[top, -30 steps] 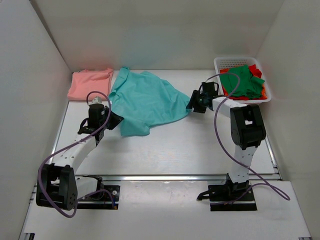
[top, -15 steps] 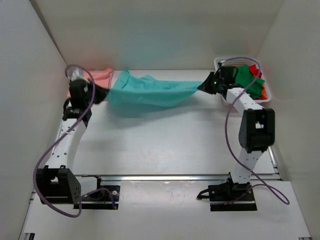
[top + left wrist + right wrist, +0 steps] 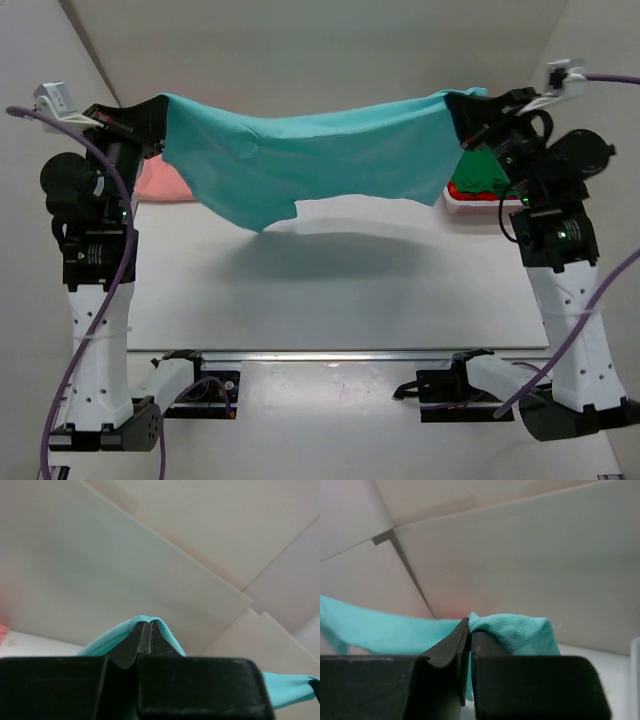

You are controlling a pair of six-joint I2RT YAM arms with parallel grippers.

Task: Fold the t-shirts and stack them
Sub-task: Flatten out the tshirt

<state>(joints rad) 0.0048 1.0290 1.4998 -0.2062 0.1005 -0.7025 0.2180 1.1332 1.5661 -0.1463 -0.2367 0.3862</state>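
Note:
The teal t-shirt (image 3: 310, 155) hangs stretched in the air between both arms, high above the table. My left gripper (image 3: 155, 110) is shut on its left corner; the teal cloth (image 3: 100, 642) wraps over the closed tips in the left wrist view. My right gripper (image 3: 462, 108) is shut on its right corner; the teal cloth (image 3: 515, 630) bunches at the closed tips in the right wrist view. The salmon-pink t-shirt (image 3: 160, 180) lies folded at the back left, partly hidden behind the teal one. Dark green (image 3: 485, 172) and red shirts sit in the basket.
The white mesh basket (image 3: 480, 205) stands at the back right, mostly hidden behind the right arm and the hanging shirt. White walls close in the back and both sides. The shirt's shadow falls on the table (image 3: 330, 290).
Both arms have risen steeply and spread, lifting the teal t-shirt off the table. It went from lying crumpled to hanging stretched in the air.

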